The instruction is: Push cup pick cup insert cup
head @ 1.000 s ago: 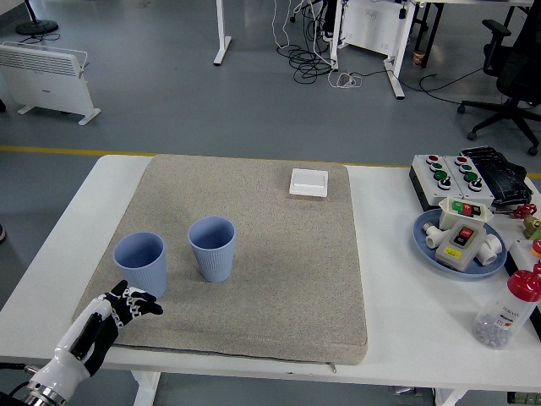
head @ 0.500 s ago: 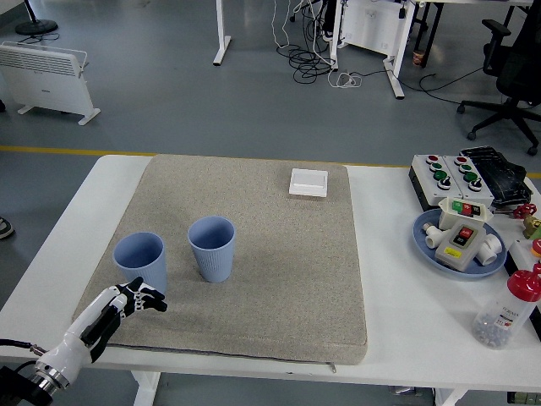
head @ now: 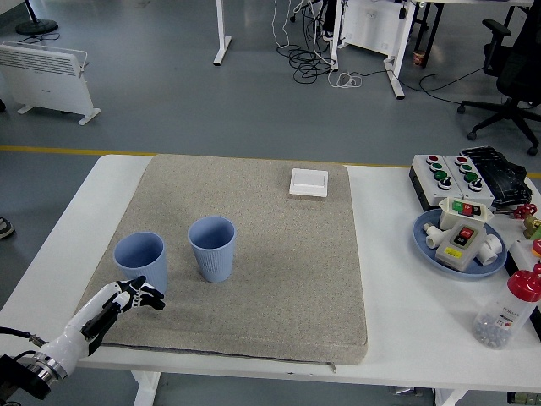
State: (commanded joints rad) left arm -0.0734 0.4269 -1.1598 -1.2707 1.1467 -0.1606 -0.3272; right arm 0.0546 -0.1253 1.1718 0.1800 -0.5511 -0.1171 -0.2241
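Two light blue ribbed cups stand upright on the grey mat (head: pixel 279 254). The left cup (head: pixel 141 261) is near the mat's left edge. The right cup (head: pixel 212 249) stands beside it, a small gap between them. My left hand (head: pixel 135 296) reaches in from the lower left corner. Its fingers are loosely spread and hold nothing. The hand is just below the base of the left cup, close to it; I cannot tell if it touches. The right arm is out of view.
A white square box (head: pixel 308 182) lies at the mat's far edge. At the right are a button box (head: pixel 446 175), a blue plate (head: pixel 423 241) with switch parts and a red-capped bottle (head: pixel 505 311). The table's near edge runs just below the mat.
My left hand has moved a little up and left toward the base of the left cup, and the forearm now lies lower and flatter. The cups have not moved.
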